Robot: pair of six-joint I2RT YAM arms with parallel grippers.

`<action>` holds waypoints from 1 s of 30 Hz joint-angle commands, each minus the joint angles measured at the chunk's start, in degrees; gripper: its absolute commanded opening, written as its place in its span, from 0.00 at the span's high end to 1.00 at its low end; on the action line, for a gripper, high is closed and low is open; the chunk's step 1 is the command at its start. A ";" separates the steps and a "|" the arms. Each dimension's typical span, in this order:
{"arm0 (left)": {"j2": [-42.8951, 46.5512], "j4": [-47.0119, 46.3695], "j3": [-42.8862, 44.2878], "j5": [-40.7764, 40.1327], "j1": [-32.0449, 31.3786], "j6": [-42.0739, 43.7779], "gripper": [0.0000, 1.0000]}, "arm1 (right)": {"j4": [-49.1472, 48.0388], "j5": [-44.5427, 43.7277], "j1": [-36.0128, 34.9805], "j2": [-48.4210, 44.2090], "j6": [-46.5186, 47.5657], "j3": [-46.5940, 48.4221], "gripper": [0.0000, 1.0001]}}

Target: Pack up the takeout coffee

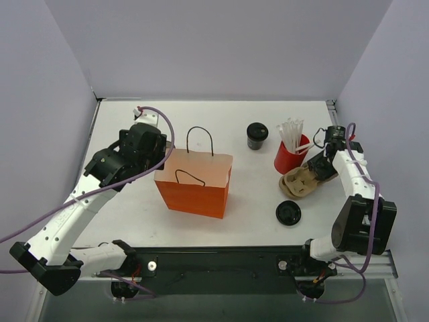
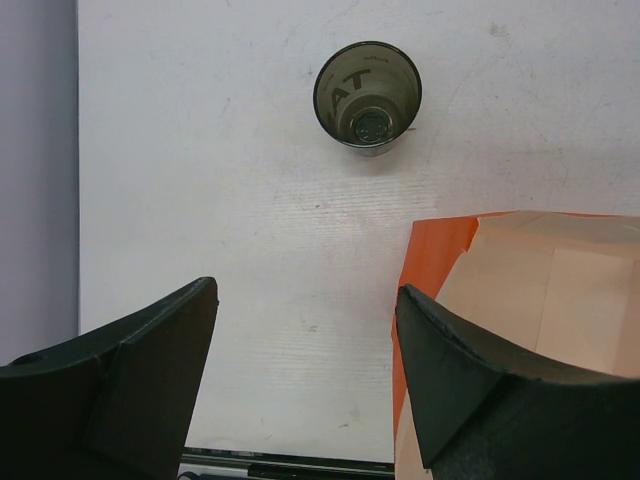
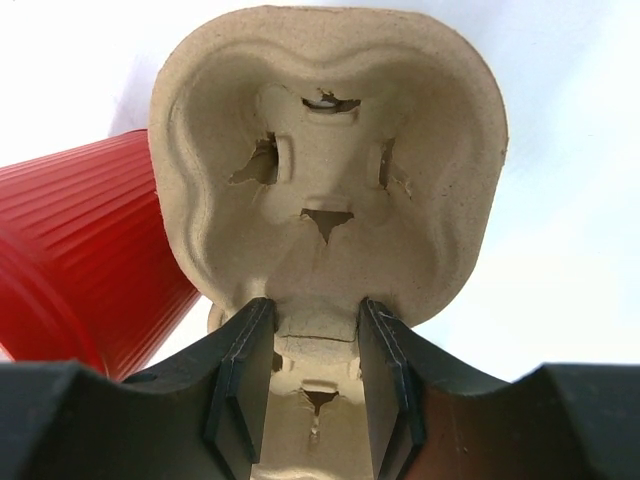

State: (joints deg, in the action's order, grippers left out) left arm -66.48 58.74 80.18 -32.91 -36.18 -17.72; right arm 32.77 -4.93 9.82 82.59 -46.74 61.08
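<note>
Lidded takeout coffee upright on the table [image 1: 251, 201]
The takeout coffee [image 1: 257, 135], a small dark cup under a round black lid, stands behind the orange bag [image 1: 196, 180], left of the red cup [image 1: 290, 159]. The left gripper [image 2: 305, 305] has its jaws wide and empty; the right gripper [image 3: 315, 318] has its jaws pinching the pulp carrier [image 3: 330, 150].

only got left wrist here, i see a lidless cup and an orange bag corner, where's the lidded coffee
Observer: The takeout coffee stands upright toward the back, between the orange bag and the red cup of straws.
Operator: what's the right arm up to
Observer: The right claw grips the narrow middle of a pulp cup carrier, one finger on each side of it.
Operator: any spare lid around
Observer: Yes, a loose black lid lies flat just in front of that carrier, on the near right.
</note>
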 commanded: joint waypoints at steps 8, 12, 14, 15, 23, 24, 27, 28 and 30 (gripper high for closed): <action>-0.23 1.99 5.95 -1.02 0.15 -0.04 0.18 | 13.45 -4.74 0.46 -10.16 5.34 8.17 0.76; -0.84 1.99 7.09 -0.67 0.06 0.22 0.19 | 15.91 -5.44 -0.68 -12.18 5.87 12.56 0.76; -0.85 2.08 7.36 0.21 -0.03 0.31 0.19 | 17.49 -7.11 -3.56 -12.54 6.48 16.60 0.77; -0.93 2.08 7.44 0.47 -0.03 0.40 0.19 | 18.11 -8.07 -4.89 -12.62 6.92 18.10 0.77; -0.14 3.13 8.58 4.25 0.15 -1.18 0.21 | 16.90 -13.89 -21.59 -8.68 14.91 35.76 0.78; -0.23 3.31 9.20 4.60 0.41 -1.36 0.21 | 15.40 -11.62 -24.73 -8.15 16.66 39.17 0.77; 0.03 4.01 10.43 5.30 0.94 -1.62 0.22 | 10.13 -1.64 -28.36 -4.11 23.35 47.16 0.75; 0.03 4.19 10.69 5.39 1.38 -1.79 0.22 | 9.07 1.21 -30.46 -2.71 24.75 49.99 0.75; 0.38 4.72 10.78 6.79 1.99 -3.28 0.24 | 7.75 7.71 -32.84 1.25 30.29 56.74 0.75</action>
State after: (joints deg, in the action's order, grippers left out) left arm -67.26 62.48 88.01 -28.58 -35.42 -18.76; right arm 46.33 -9.91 -18.83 78.00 -27.77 107.68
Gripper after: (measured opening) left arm 0.781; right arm 0.359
